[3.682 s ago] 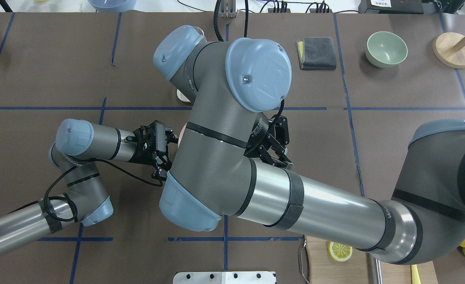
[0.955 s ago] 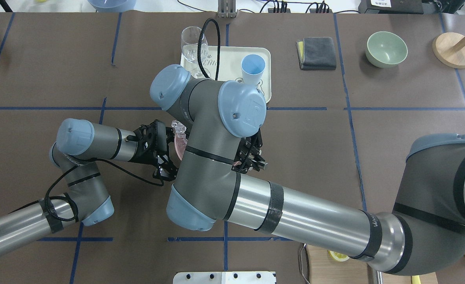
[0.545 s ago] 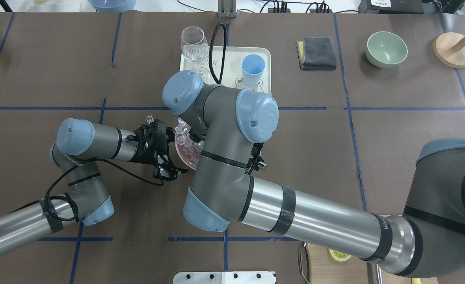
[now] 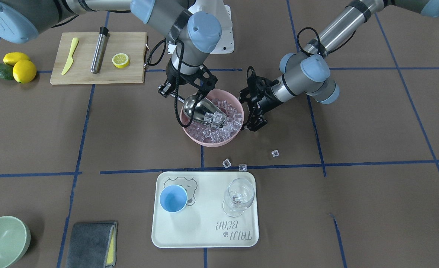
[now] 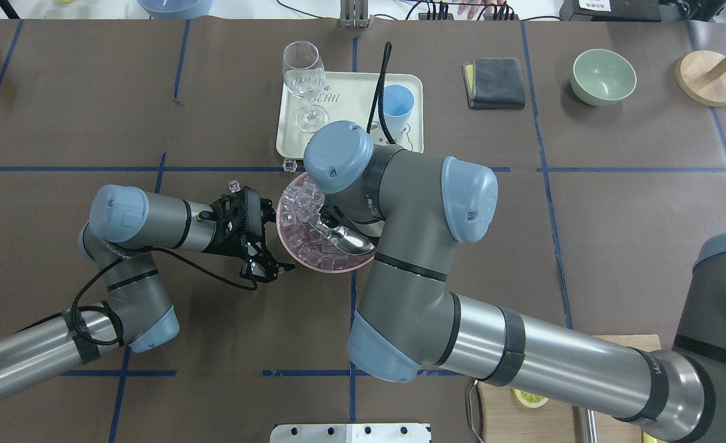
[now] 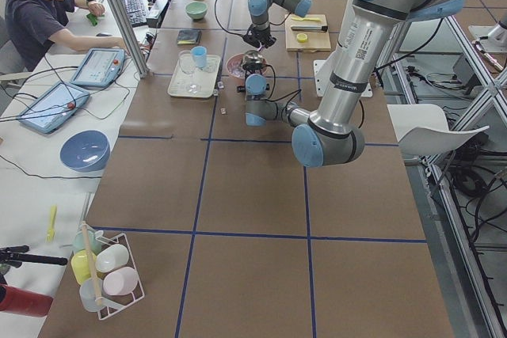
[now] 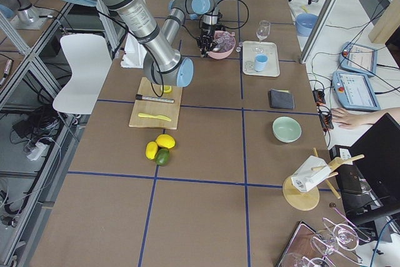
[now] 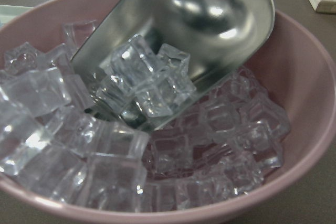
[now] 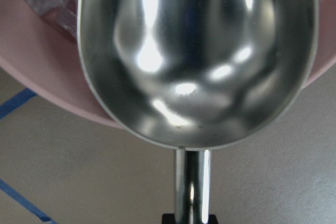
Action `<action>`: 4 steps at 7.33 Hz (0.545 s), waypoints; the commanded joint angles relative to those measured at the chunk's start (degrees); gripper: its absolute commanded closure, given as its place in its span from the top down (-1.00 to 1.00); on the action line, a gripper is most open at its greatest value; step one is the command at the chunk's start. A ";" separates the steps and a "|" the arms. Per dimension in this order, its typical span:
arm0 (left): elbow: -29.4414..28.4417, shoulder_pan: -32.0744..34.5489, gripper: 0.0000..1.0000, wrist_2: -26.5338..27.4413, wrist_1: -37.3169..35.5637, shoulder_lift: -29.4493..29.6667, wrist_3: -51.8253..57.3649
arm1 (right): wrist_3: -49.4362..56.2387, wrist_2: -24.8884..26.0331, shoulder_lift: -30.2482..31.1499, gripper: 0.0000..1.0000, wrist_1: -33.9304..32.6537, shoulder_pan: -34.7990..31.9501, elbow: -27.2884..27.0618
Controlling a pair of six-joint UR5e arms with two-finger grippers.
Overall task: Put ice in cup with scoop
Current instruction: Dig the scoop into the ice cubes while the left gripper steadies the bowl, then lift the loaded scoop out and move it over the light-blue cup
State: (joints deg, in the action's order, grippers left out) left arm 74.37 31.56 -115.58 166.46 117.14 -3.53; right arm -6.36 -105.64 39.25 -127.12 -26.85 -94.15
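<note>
Brown paper crossed with blue tape lines covers the tabletop [image 4: 353, 208]. Near its middle sits a pink bowl [image 4: 212, 143] heaped with ice [image 4: 225, 128]. My right end effector [image 4: 170, 92] is clamped on the thin handle of the scoop [image 4: 201, 108]. The trough slants down into the pile, mouth low, and from my left wrist I see a few cubes lying in that mouth.

In the overhead view my own right arm covers this end effector entirely, and only part of the scoop shows past the wrist. My right wrist camera gives little: the trough's shiny back, the handle running off the bottom edge, and a blurred sliver of bowl and ice.

My left end effector [image 5: 272, 240] is spread wide just beside the bowl's rim and holds nothing. I cannot tell whether a finger touches the rim.

The cup [image 4: 173, 198] stands upright on a cream tray [image 4: 204, 230], well apart from the bowl, with a wine glass [image 4: 238, 193] beside it. From overhead, a black cable [image 5: 376, 92] crosses part of the cup. Three loose cubes [image 4: 226, 162] lie on the tabletop between bowl and tray.

The cutting board [image 4: 82, 72] is mostly under my arm in the overhead view. Both side views show the bowl area too small to make out.
</note>
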 commanded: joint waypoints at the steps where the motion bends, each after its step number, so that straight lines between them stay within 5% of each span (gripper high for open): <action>1: 0.07 -0.01 1.00 0.00 0.00 0.02 -0.16 | -0.15 -0.96 1.87 -1.00 0.74 -1.44 -5.66; 4: 0.07 -0.01 1.00 0.00 0.00 0.11 -0.17 | -0.67 -9.55 3.02 -1.00 -0.14 -7.40 -9.12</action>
State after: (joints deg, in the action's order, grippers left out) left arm 74.44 31.55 -115.58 166.47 117.23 -3.75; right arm -6.80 -111.79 42.04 -126.90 -31.71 -102.30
